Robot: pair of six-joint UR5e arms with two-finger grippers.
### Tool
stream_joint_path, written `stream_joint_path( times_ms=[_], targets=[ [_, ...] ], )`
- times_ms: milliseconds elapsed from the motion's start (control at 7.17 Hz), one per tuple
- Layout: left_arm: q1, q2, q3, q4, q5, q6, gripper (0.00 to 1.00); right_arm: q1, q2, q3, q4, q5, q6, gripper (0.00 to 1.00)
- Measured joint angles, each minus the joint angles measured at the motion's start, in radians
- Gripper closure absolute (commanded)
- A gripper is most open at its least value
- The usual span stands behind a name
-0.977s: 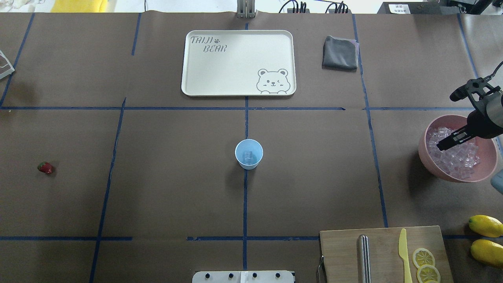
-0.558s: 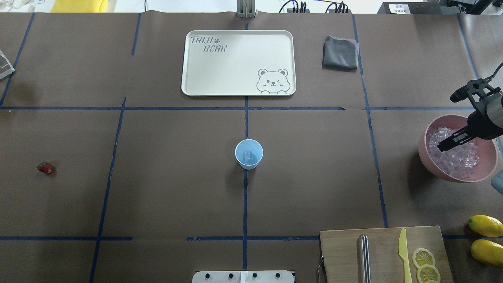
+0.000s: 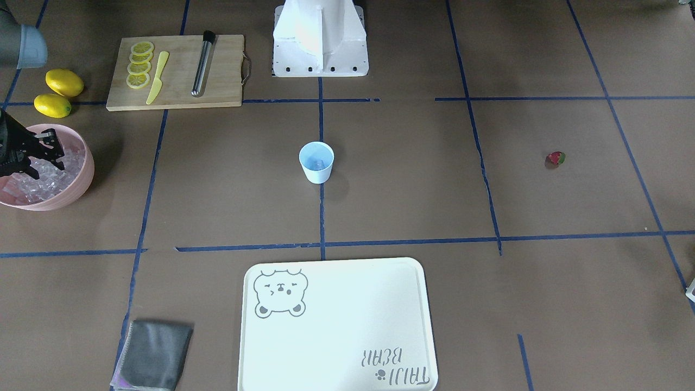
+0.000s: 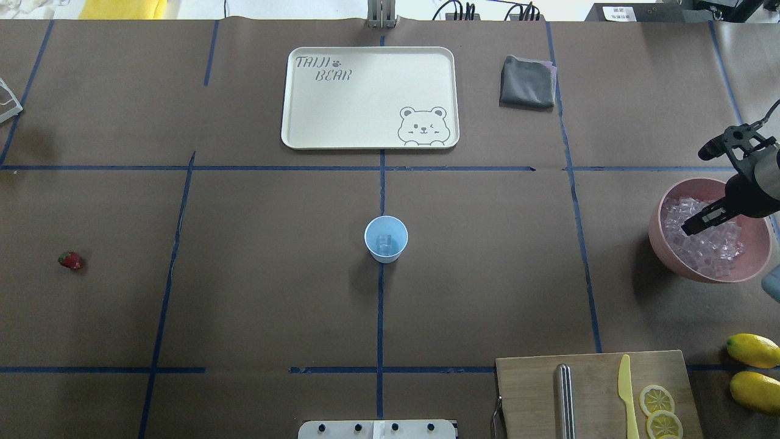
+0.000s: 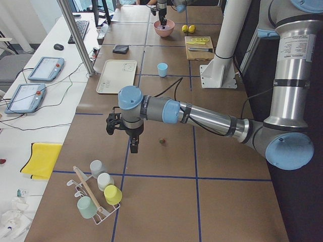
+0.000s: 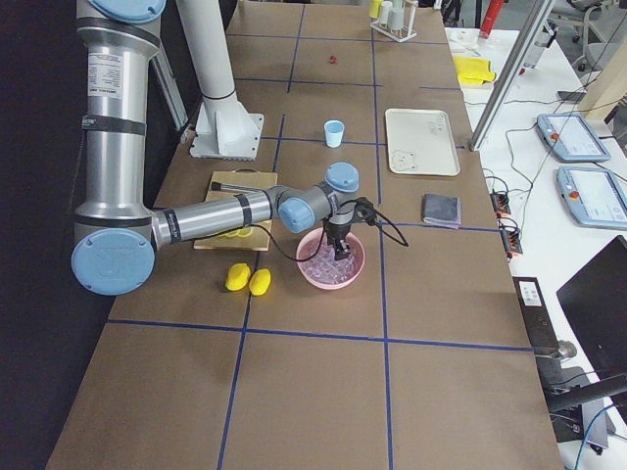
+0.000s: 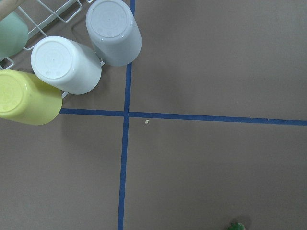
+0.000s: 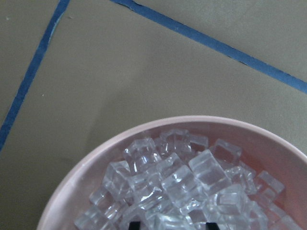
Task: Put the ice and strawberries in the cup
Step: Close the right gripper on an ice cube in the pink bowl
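Note:
The pale blue cup (image 4: 386, 239) stands at the table's middle with an ice cube in it. The ice (image 4: 707, 250) fills a pink bowl (image 4: 661, 244) at the right. My right gripper (image 4: 694, 225) is open and reaches down into the bowl. In the right wrist view its gripper (image 8: 173, 225) shows two dark fingertips apart among the ice (image 8: 182, 182). The strawberry (image 4: 71, 261) lies alone at the far left. My left gripper (image 5: 132, 143) hovers near the strawberry (image 5: 162, 141) in the exterior left view only. I cannot tell whether it is open or shut.
A white bear tray (image 4: 286, 97) and a grey cloth (image 4: 528, 82) lie at the back. A cutting board (image 4: 530, 390) with a metal rod, a yellow knife and lemon slices sits front right, two lemons (image 4: 754, 350) beside it. A cup rack (image 5: 96, 196) stands far left.
My right gripper has closed slightly over the ice in the pink bowl. The cup and the strawberry have not moved.

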Motion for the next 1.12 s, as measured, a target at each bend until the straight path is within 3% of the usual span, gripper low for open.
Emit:
stream_joint_path(
  times_ms=[279,698,1116],
  targets=[
    [0.0,0.0,0.0,0.0,0.0,0.001,0.0,0.0,0.0,0.0,0.0,0.005,-0.001,0.97],
    [0.0,0.001,0.0,0.0,-0.001,0.001,0.0,0.003,-0.005,0.016,0.002,0.04,-0.004,1.0],
    [0.0,0.002,0.0,0.0,-0.002,0.001,0.0,0.064,-0.036,0.123,-0.025,0.128,-0.006,1.0]
  ],
)
